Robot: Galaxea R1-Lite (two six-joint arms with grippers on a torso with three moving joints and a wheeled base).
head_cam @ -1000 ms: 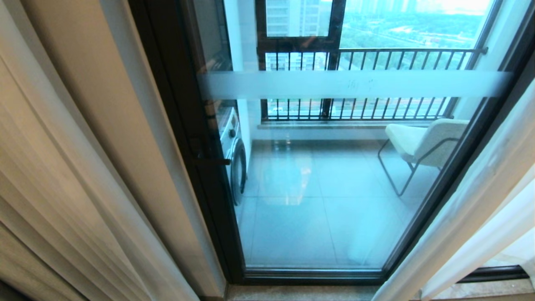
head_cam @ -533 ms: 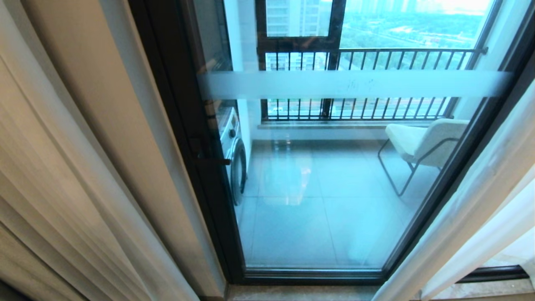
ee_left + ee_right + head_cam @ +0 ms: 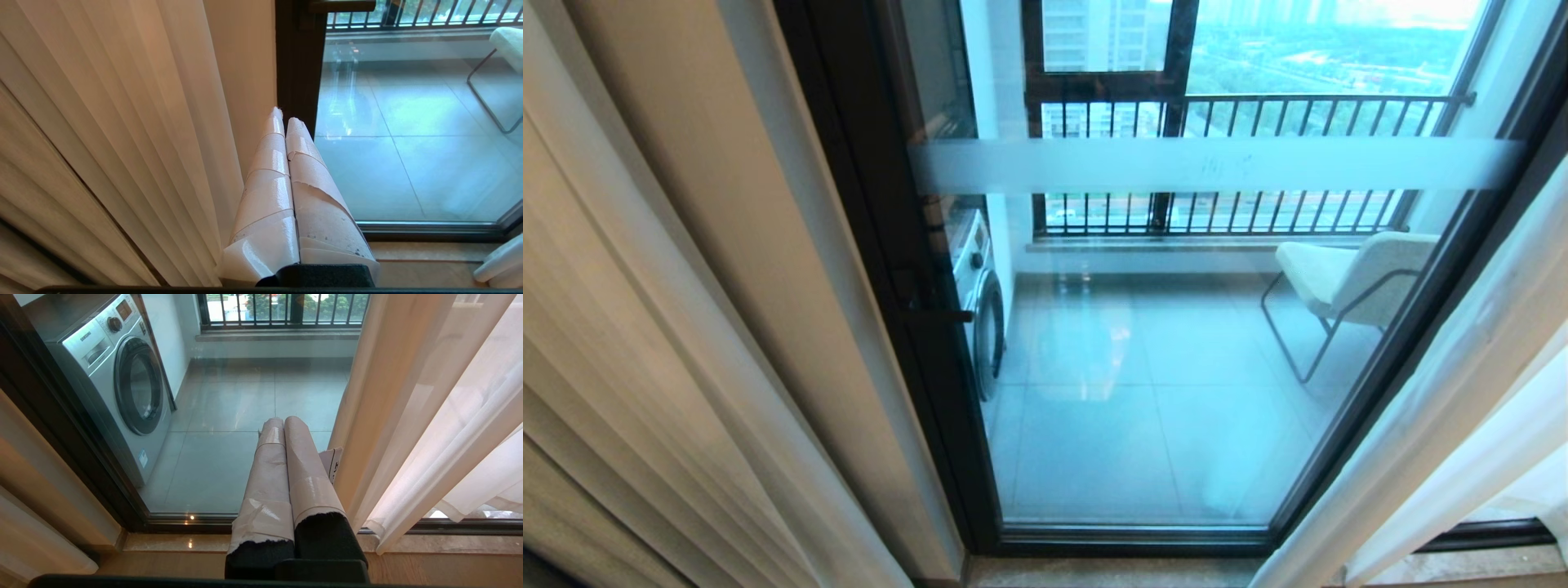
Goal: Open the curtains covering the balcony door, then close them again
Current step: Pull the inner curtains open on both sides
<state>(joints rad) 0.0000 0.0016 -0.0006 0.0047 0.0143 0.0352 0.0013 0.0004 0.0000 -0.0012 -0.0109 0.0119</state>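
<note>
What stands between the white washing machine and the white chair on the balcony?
Only bare grey floor tiles lie between the white washing machine and the white metal-legged chair, as the head view shows.

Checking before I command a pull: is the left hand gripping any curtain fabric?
No, the left hand is shut on nothing, beside the curtains.

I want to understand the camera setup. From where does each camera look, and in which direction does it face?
Head view: high on the robot, facing forward and down at the balcony door; no arm shows.
Left wrist view: behind the shut left gripper, facing curtains and door frame.
Right wrist view: behind the shut right gripper, facing the washing machine.
All views share the balcony floor.
</note>
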